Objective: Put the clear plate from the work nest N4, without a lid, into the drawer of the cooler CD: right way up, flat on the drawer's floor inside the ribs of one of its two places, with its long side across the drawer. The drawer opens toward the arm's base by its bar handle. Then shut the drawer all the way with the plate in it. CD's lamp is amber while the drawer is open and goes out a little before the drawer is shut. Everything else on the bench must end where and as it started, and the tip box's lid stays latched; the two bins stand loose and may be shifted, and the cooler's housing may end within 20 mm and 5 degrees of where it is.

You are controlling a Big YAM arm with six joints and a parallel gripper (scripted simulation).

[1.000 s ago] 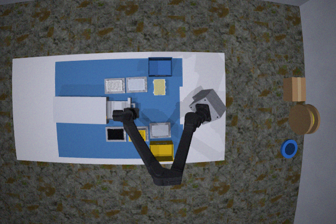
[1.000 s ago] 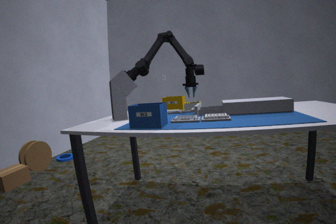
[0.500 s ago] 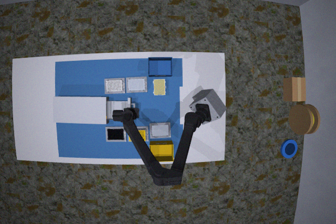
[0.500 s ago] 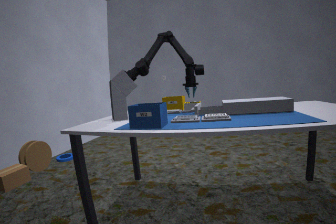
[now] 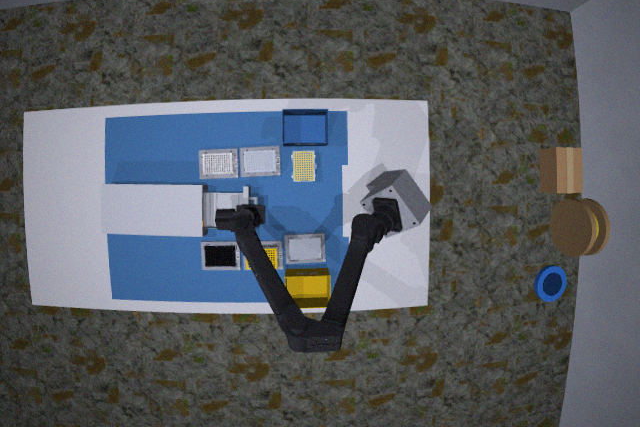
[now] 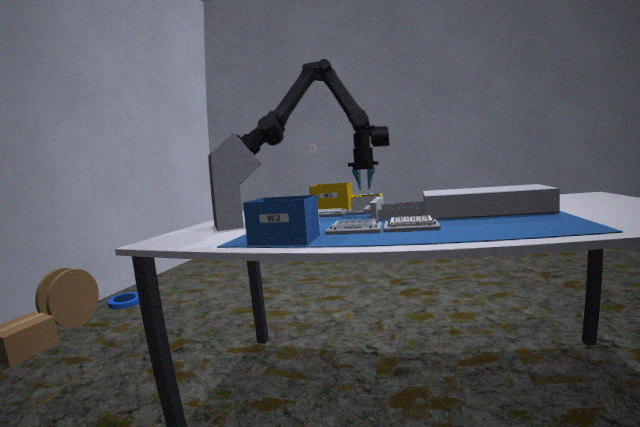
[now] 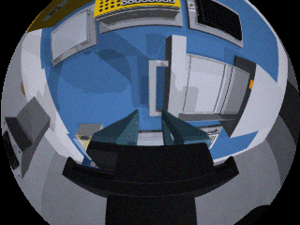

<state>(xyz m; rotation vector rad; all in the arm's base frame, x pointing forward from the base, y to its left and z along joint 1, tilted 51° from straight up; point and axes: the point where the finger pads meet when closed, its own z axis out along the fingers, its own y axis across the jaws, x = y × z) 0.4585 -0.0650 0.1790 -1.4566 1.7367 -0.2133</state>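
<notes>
The cooler CD (image 5: pixel 152 209) is a long grey box; its drawer (image 5: pixel 223 205) stands pulled out toward the arm's base and looks empty in the wrist view (image 7: pixel 202 84). An amber lamp (image 7: pixel 251 84) is lit on the cooler's front. My gripper (image 6: pixel 363 179) hangs pointing down a little above the drawer's bar handle (image 7: pixel 157 88), with its fingers partly apart and nothing between them. Two pale, clear-looking plates sit in nests, one (image 5: pixel 305 248) beside the yellow bin and one (image 5: pixel 260 160) across the mat. I cannot tell which nest is N4.
A yellow bin W1 (image 5: pixel 308 285) and a blue bin W2 (image 5: pixel 305 126) stand at the mat's edges. Other nests hold a black plate (image 5: pixel 220 255), a white well plate (image 5: pixel 218 162), a yellow tip box (image 5: pixel 303 165) and a yellow rack (image 5: pixel 269 255) partly under my arm.
</notes>
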